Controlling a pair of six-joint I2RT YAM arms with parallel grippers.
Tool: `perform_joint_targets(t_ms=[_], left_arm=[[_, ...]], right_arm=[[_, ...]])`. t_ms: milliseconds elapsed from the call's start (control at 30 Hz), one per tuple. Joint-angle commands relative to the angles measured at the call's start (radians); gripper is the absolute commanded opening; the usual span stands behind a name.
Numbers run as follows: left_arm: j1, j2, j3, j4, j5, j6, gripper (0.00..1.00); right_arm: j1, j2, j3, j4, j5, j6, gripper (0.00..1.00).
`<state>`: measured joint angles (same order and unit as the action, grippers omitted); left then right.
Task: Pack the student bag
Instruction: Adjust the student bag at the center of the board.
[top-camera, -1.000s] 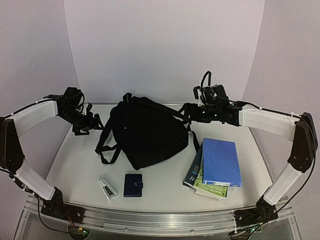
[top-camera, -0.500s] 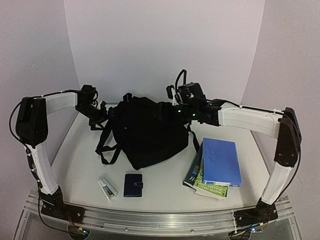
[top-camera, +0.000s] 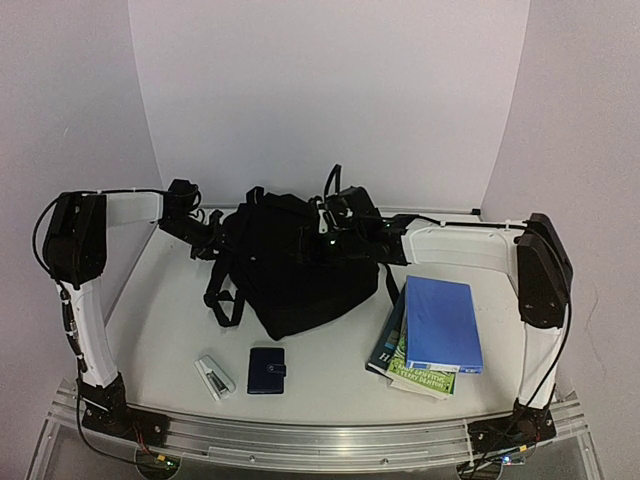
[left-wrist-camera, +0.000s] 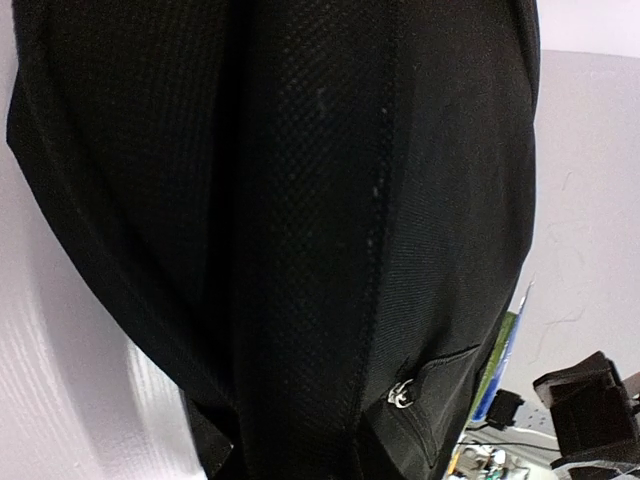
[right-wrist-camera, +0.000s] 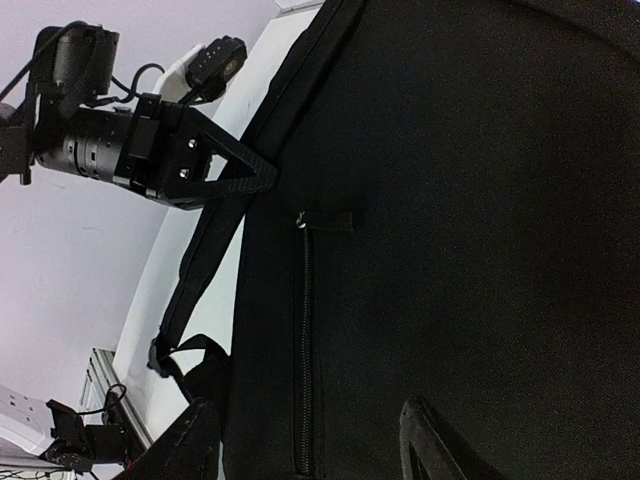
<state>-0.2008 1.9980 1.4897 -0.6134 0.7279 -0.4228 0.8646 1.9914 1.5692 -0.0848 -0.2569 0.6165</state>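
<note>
The student bag (top-camera: 290, 275), a large black backpack, lies in the middle of the table with its straps trailing left. My left gripper (top-camera: 218, 243) is at the bag's upper left edge. In the right wrist view, the left gripper (right-wrist-camera: 268, 182) has its fingers pinched together on the bag's edge by a strap. Black fabric (left-wrist-camera: 300, 230) and a zipper pull (left-wrist-camera: 400, 395) fill the left wrist view, hiding the fingers. My right gripper (top-camera: 318, 238) hovers over the bag's top. Its fingers (right-wrist-camera: 430, 445) stand apart on either side of a closed zipper (right-wrist-camera: 303, 340).
A blue book (top-camera: 440, 322) tops a stack of books (top-camera: 415, 378) right of the bag. A small navy wallet (top-camera: 267, 370) and a small white object (top-camera: 213, 377) lie near the front edge. The back wall stands close behind the bag.
Both arms swung inward to the bag. The left gripper went from wide open to pinched on the bag's left edge. The right gripper moved over the bag's top and narrowed somewhat.
</note>
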Motion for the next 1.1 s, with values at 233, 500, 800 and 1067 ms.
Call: perform_joint_targets(t_ms=[233,500,800,1067], left_arm=[[-0.066,-0.11,-0.14,0.211,0.181,-0.05,0.0],[-0.115,-0.143,-0.206,0.269,0.195,-0.039,0.0],[-0.125,-0.121,-0.194,0.261,0.203,-0.035,0.0],[-0.129,-0.12,-0.188,0.248,0.19,-0.021,0.0]], right_arm=[[-0.004,0.027,0.016,0.064,-0.002,0.042,0.61],[-0.006,0.072,-0.01,0.065,0.042,0.057,0.61],[-0.013,0.111,-0.031,0.083,0.056,0.081,0.58],[-0.014,0.159,-0.007,0.157,-0.006,0.103,0.43]])
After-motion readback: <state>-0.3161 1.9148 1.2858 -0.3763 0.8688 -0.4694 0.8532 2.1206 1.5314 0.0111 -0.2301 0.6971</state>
